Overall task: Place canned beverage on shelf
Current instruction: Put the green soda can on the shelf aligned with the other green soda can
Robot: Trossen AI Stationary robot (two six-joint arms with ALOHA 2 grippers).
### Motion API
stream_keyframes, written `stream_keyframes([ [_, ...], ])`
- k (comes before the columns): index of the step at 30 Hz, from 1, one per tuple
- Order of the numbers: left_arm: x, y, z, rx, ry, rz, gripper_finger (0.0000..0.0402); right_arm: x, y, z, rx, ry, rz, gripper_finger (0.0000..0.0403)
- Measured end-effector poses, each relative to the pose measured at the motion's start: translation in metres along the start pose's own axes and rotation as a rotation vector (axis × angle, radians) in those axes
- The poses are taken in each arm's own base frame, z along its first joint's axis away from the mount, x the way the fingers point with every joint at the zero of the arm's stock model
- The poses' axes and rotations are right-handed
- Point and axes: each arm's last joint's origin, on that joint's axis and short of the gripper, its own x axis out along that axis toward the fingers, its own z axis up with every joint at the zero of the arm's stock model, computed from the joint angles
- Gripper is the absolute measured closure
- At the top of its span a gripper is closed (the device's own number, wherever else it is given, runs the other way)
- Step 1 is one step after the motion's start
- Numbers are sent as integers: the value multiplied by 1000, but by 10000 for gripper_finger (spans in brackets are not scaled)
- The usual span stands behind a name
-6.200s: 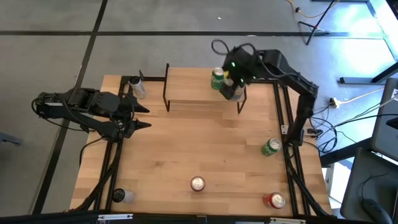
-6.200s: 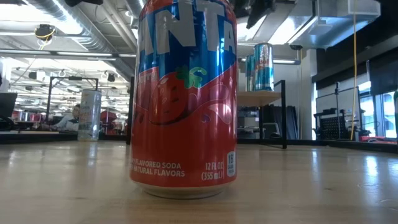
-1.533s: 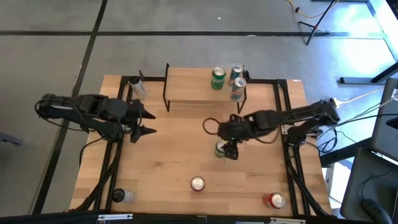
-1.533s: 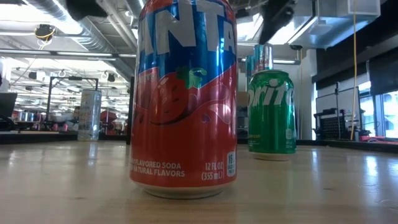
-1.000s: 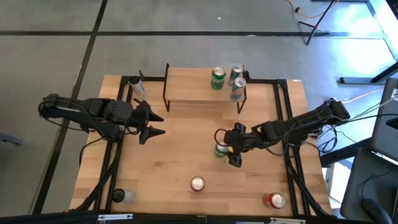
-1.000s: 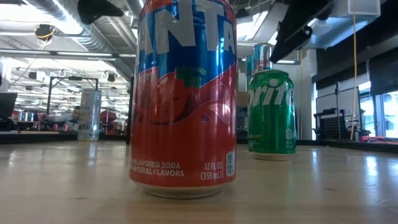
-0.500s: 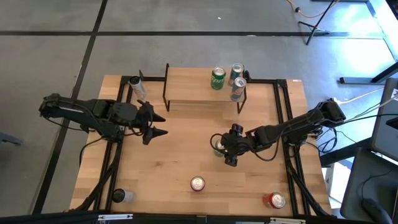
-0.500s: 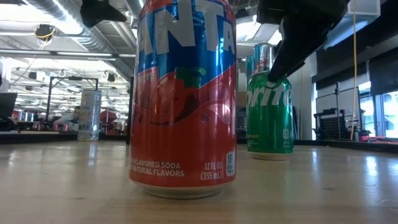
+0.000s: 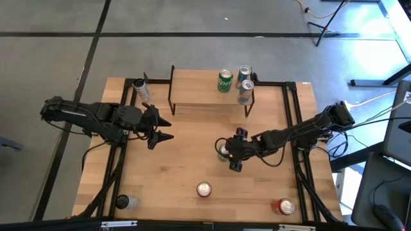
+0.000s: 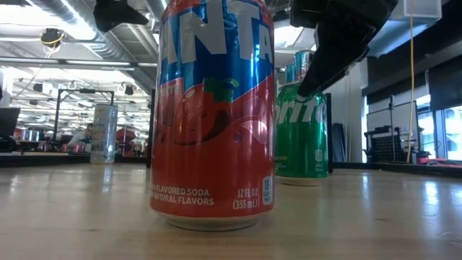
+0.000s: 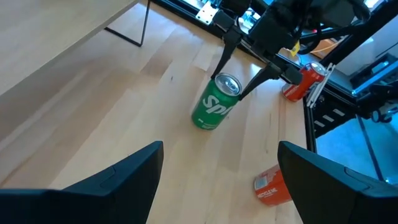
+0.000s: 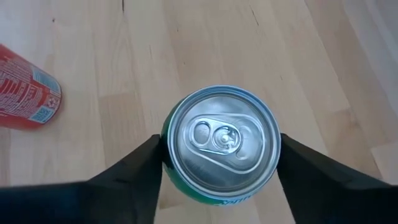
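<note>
A green Sprite can stands upright on its base on the wooden table, right of centre. My right gripper reaches it from the right, its fingers closed on the can's top end. My left gripper hangs open above the table's left half, holding nothing. At the far edge stands the shelf, a wood-topped rack on black legs. On its right end stand a green can and two silver-blue cans. My right gripper pinches the green can between its two fingers, one on each side of the upper wall just below the rim. The fingers slant down at it from the table's right side. The can stays upright with its base on the table.
A red Fanta can stands near the front edge, filling the low view. Another red can sits at the front right corner. A silver can stands left of the shelf, and one more can at the front left.
My right gripper has come down and a little toward the table's left, until its fingers bracket the green can's top. The can has moved far toward the table's left, still upright.
</note>
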Motion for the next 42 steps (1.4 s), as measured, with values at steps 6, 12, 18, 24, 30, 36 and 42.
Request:
stream_keyframes([
  [6, 0, 0, 0, 0, 0, 0, 93, -2, 1, 2, -20, 3, 3, 192],
  [12, 0, 0, 0, 0, -2, -1, 93, -15, 1, 13, -84, 16, -15, 192],
  [18, 0, 0, 1, -1, -6, -4, 93, -25, 0, 20, -148, 47, -63, 194],
  [24, 0, 0, 1, -1, -6, -4, 93, -33, -4, 32, -136, 37, -64, 198],
  [30, 0, 0, 1, -1, -6, -5, 93, -53, -11, 57, -125, -26, -56, 199],
  [36, 0, 0, 1, -2, -6, -5, 93, -73, -26, 81, -91, -66, -73, 199],
  [42, 0, 0, 1, -2, -7, -5, 93, -103, -50, 105, -51, -91, -103, 199],
])
